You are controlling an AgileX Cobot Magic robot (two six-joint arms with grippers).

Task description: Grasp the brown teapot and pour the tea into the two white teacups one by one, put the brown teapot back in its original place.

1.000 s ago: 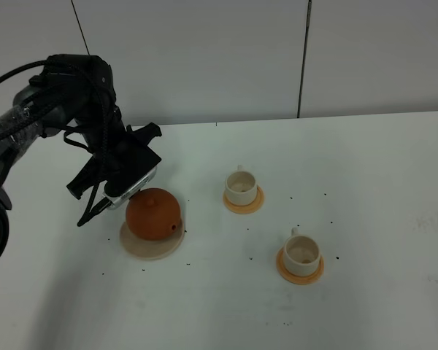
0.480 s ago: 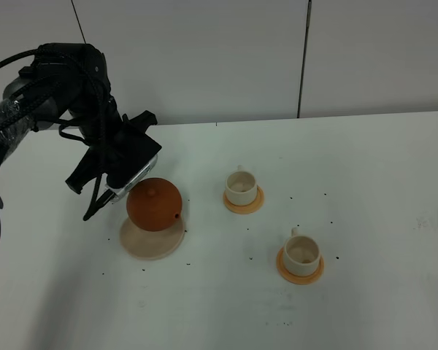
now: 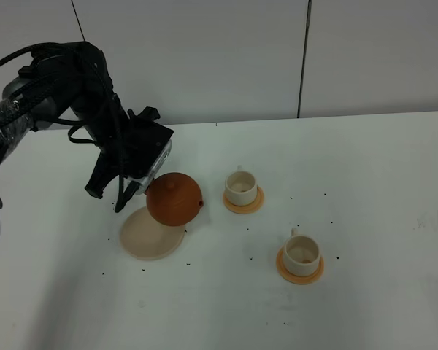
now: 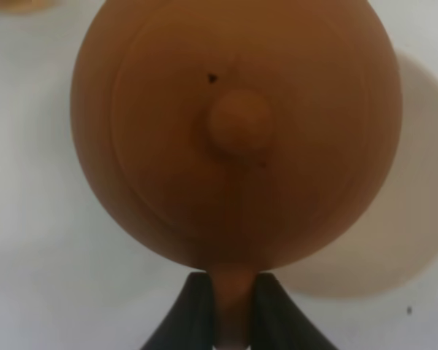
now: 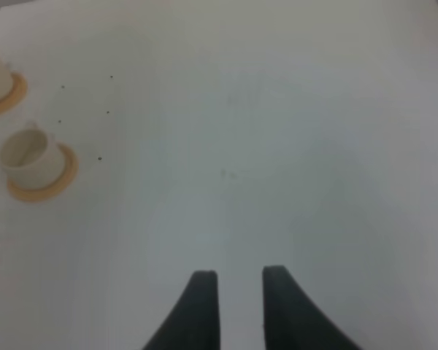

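Clearance shows under the brown teapot (image 3: 174, 198), which hangs above the far-right edge of the beige coaster (image 3: 144, 239), its handle clamped between the left gripper (image 4: 232, 310) fingers. A strip of bare table (image 3: 365, 160) separates its spout from the farther teacup (image 3: 241, 187). The nearer teacup (image 3: 302, 250) sits well apart. Each cup rests on an orange coaster (image 3: 242, 209). The right gripper (image 5: 239, 284) hovers over open tabletop, fingers slightly apart, holding nothing.

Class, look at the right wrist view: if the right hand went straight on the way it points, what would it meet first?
Most likely the bare white table: the right hand points at empty tabletop. The two white teacups sit well off to one side of that line. Depth is unclear.
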